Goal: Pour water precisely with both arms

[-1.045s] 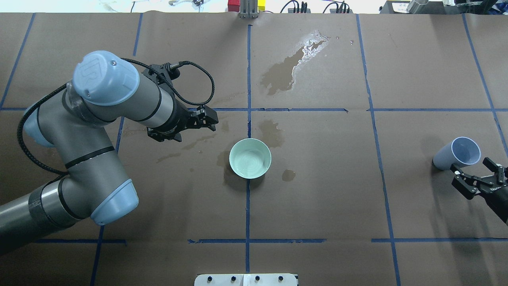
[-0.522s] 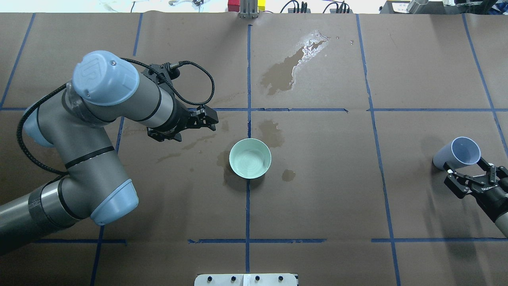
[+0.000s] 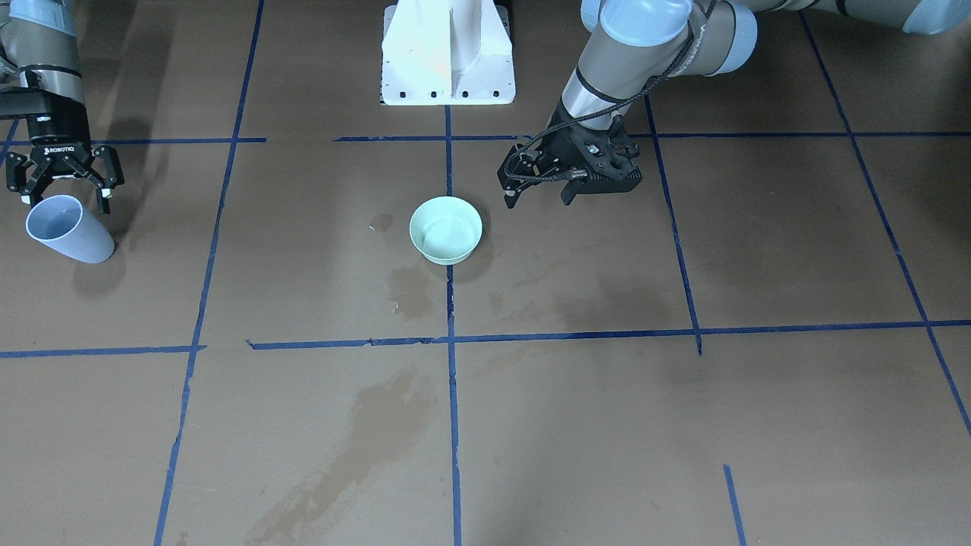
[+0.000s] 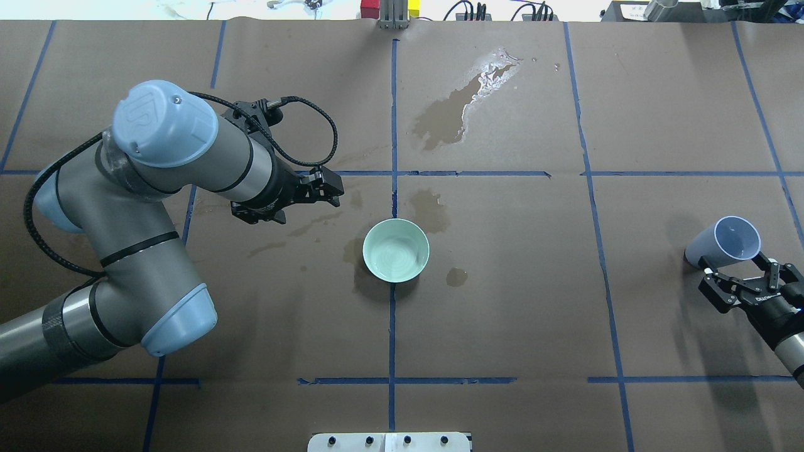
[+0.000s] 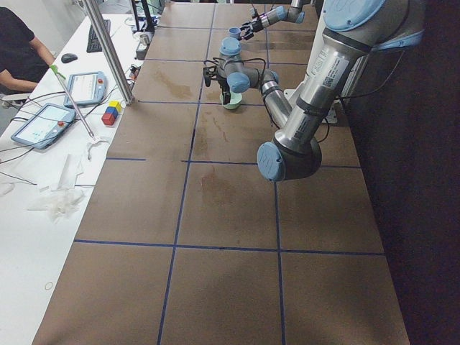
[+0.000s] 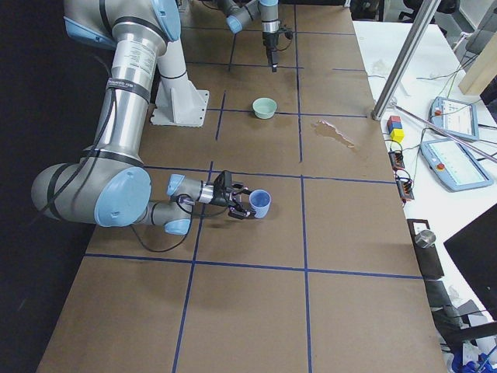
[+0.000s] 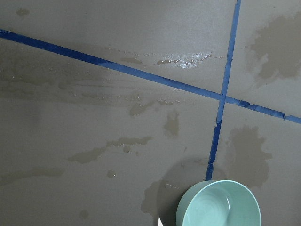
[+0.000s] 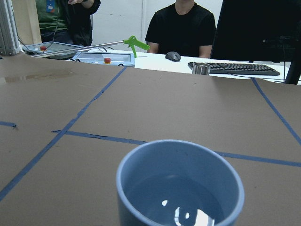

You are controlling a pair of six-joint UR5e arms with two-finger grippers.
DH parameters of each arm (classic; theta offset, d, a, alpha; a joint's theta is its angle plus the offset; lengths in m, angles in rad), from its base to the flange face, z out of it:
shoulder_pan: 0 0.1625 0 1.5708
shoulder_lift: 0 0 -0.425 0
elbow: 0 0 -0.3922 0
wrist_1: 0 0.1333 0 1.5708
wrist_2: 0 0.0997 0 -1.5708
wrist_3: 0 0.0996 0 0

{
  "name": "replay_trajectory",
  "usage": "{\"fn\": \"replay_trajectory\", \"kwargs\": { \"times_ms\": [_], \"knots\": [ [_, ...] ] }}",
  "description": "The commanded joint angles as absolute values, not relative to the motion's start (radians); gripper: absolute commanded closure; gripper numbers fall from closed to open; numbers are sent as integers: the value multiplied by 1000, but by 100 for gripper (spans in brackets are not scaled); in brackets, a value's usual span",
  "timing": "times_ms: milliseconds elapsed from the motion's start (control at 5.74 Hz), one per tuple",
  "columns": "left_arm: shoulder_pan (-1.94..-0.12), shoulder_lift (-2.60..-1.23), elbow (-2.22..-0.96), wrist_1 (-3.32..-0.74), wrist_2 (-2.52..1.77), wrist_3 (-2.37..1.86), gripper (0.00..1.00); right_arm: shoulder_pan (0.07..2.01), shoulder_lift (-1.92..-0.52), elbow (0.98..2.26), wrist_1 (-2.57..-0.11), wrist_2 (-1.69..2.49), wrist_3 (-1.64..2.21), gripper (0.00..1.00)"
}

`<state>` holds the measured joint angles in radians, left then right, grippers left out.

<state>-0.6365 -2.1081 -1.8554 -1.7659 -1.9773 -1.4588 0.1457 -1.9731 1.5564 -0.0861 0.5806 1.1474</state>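
Right gripper [image 4: 740, 270] has neared the smooth, round, seemingly plastic cup [image 4: 735, 240].

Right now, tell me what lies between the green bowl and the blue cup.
In the overhead view, only bare brown paper crossed by one blue tape line separates the bowl from the cup.

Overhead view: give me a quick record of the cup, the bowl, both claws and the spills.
cup: blue, upright, water inside
bowl: mint green, on the centre tape line, contents unclear
right claw: open, close up to the cup, not shut on it
left claw: open, empty, beside the bowl
spills: large wet patch beyond the bowl, smaller ones around it
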Motion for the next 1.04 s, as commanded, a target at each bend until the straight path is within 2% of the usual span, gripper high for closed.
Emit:
{"fn": "replay_trajectory", "kwargs": {
  "times_ms": [0, 870],
  "knots": [
    [-637, -2095, -1870, -1767, -1977, -1459, 0, 146, -1962, 1540, -84, 580, 1147, 0],
    [-637, -2088, -1881, -1766, -1977, -1459, 0, 147, -1914, 1470, -31, 583, 1134, 0]
  ]
}}
